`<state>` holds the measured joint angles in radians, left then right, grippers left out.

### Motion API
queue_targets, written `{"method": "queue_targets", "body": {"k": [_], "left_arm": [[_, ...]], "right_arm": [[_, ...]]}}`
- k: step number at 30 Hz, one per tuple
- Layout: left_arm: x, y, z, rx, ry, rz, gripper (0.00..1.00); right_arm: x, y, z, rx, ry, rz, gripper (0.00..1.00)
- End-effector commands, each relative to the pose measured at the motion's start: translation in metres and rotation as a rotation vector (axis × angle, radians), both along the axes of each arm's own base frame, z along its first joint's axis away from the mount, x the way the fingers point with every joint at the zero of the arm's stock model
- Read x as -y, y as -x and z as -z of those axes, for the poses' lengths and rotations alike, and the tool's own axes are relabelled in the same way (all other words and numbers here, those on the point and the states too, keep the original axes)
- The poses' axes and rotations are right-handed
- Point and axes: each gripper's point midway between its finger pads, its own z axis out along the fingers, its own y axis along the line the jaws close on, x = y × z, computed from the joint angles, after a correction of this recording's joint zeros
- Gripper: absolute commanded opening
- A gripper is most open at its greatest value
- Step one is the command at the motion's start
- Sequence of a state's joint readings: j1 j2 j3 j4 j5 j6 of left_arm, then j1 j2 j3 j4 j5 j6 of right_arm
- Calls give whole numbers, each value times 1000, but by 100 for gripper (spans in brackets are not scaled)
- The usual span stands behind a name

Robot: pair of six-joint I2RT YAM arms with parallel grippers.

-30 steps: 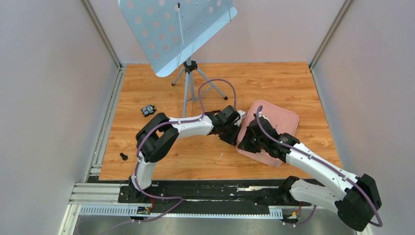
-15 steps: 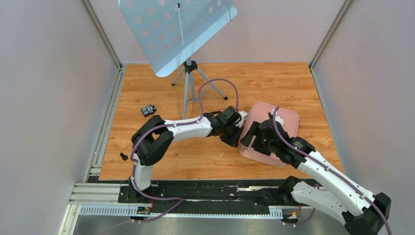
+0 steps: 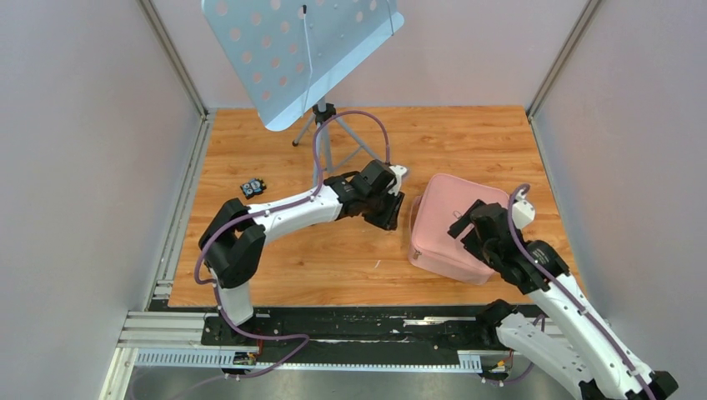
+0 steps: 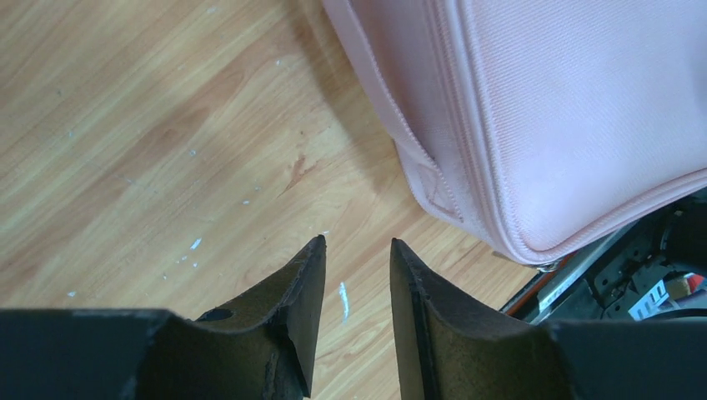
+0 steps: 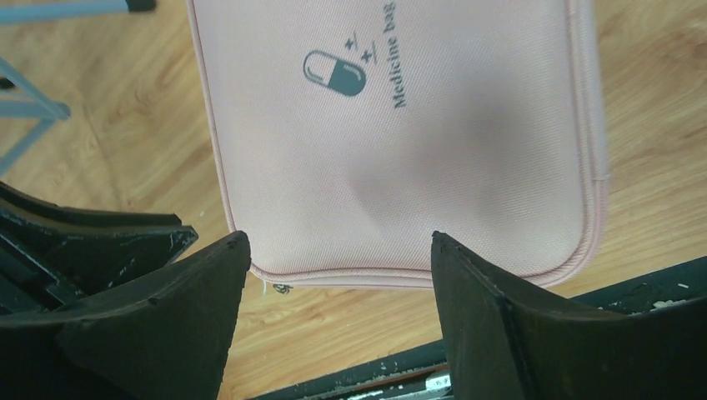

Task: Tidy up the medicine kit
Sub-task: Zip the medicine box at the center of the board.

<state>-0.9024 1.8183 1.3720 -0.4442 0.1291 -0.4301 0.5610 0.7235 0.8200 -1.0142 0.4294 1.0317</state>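
Note:
The medicine kit is a pink zip case lying shut and flat on the wooden table, right of centre. Its lid shows a dark pill logo. My right gripper hovers over the kit's near part, jaws wide open and empty. In the right wrist view, the right gripper frames the kit's near edge. My left gripper is just left of the kit, apart from it. In the left wrist view, the left gripper is partly open over bare wood, with the kit's corner ahead to its right.
A blue perforated music stand on a tripod stands at the back. A small dark object lies at the left and a black knob near the front left edge. Grey walls close in both sides.
My right gripper has opened and drawn back from the kit's left edge to over its near part. The kit still lies flat. My left gripper has opened slightly and risen.

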Motion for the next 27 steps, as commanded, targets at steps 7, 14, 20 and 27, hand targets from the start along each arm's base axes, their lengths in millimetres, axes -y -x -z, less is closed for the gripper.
{"method": "queue_targets", "body": {"k": [7, 14, 20, 27], "left_arm": [[39, -28, -71, 126, 111, 51, 54], [37, -31, -74, 145, 93, 57, 59], [24, -26, -66, 141, 70, 39, 60], [14, -20, -59, 126, 51, 21, 61]], "right_arm": [[60, -13, -19, 80, 29, 280, 80], [98, -73, -35, 155, 84, 281, 88], [161, -114, -21, 128, 62, 387, 91], [189, -164, 20, 31, 27, 386, 80]]}}
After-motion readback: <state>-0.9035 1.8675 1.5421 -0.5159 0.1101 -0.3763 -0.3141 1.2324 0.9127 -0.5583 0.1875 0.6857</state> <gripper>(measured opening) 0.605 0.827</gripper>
